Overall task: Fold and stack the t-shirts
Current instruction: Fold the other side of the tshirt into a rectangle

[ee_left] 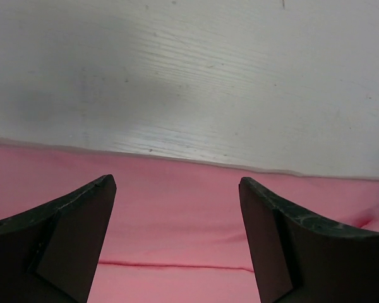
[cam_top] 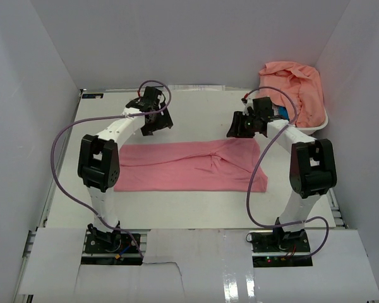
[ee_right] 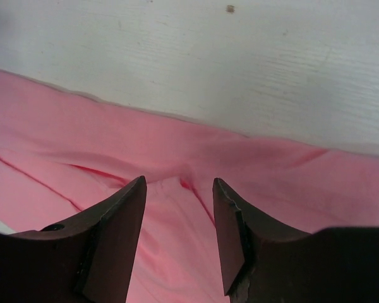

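Pink t-shirt (cam_top: 189, 165): lying flat on table (cam_top: 177, 208), btwn both arms.
Top view only: more t-shirts (cam_top: 297, 82) heaping in basket (cam_top: 322, 120), far right.
Left gripper (ee_left: 177, 183): hovering at far hem, fingers spread wide.
Right gripper (ee_right: 180, 183): fingers parted, pinching nothing.
Unclear: tips touching cloth or not.

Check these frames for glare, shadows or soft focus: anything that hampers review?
Top external: even light, glare only on the glossy front panel. Left wrist: a soft shadow dims the table at upper left; the left end effector reads near-black. Right wrist: table grain blurred, the pink t-shirt slightly soft up close, the right end effector equally dark.
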You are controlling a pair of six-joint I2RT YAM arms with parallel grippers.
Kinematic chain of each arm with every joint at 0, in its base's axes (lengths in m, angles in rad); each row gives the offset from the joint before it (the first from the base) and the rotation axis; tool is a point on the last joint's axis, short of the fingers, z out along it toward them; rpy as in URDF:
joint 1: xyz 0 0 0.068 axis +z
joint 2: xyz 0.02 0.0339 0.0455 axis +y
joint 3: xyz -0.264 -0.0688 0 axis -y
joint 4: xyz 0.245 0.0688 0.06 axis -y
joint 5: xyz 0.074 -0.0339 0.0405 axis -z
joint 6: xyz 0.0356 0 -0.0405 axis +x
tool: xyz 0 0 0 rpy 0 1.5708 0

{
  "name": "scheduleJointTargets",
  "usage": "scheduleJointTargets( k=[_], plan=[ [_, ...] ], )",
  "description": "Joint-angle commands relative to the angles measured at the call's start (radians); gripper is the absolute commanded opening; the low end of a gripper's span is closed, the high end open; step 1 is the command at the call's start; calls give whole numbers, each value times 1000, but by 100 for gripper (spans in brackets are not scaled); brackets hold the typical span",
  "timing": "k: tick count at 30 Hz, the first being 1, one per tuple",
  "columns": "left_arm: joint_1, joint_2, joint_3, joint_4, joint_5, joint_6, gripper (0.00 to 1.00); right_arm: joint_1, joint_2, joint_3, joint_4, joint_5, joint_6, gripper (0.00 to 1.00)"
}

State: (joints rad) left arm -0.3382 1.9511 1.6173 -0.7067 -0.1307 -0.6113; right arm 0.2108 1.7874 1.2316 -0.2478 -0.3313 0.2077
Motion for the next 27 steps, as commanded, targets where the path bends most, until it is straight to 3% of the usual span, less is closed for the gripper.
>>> scheduleJointTargets(
  k=[1,27],
  plan=[
    [-11,0,56,15,60,-15,90,32,47,89,-51,-35,-11,53],
    [-39,37,49,30,62,-5,90,107,112,46,-71,44,-41,51]
  ],
)
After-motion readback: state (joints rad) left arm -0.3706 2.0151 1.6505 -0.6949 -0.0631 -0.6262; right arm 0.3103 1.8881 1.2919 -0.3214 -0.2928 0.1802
